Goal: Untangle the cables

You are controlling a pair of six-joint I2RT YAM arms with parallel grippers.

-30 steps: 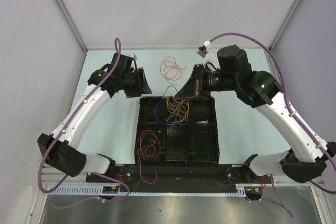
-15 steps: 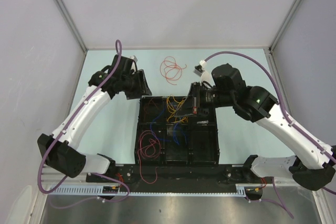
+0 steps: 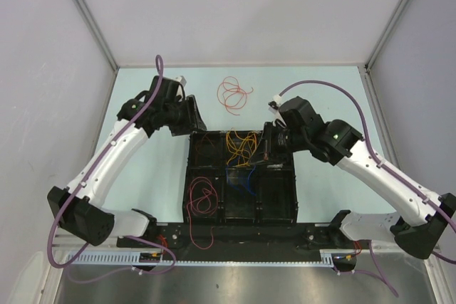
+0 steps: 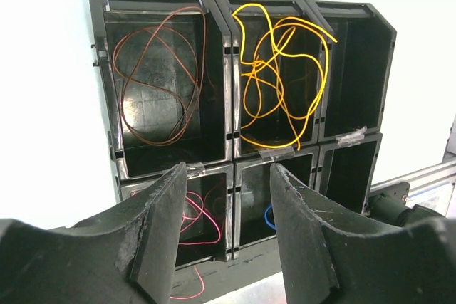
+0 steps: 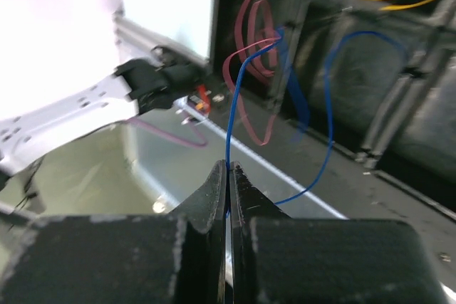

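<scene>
A black six-compartment tray (image 3: 293, 201) holds the cables. An orange cable (image 3: 241, 146) fills the back middle compartment and shows in the left wrist view (image 4: 279, 69). A dark red cable (image 4: 153, 76) lies in the back left compartment. A crimson cable (image 3: 201, 200) sits front left and trails over the tray's near edge. A red cable (image 3: 232, 93) lies on the table behind the tray. My right gripper (image 3: 266, 149) (image 5: 228, 169) is shut on the dark blue cable (image 5: 331, 83), which hangs over the front middle compartment (image 3: 242, 176). My left gripper (image 3: 191, 115) (image 4: 228, 174) is open and empty.
The tray sits mid-table between both arms. A metal rail (image 3: 235, 254) runs along the near edge by the arm bases. Grey walls enclose the left, back and right. The right-hand tray compartments (image 4: 353, 69) hold no cable.
My right gripper has moved nearer and lower over the tray, carrying the blue cable from the back middle compartment to the front middle one. The left arm has barely moved.
</scene>
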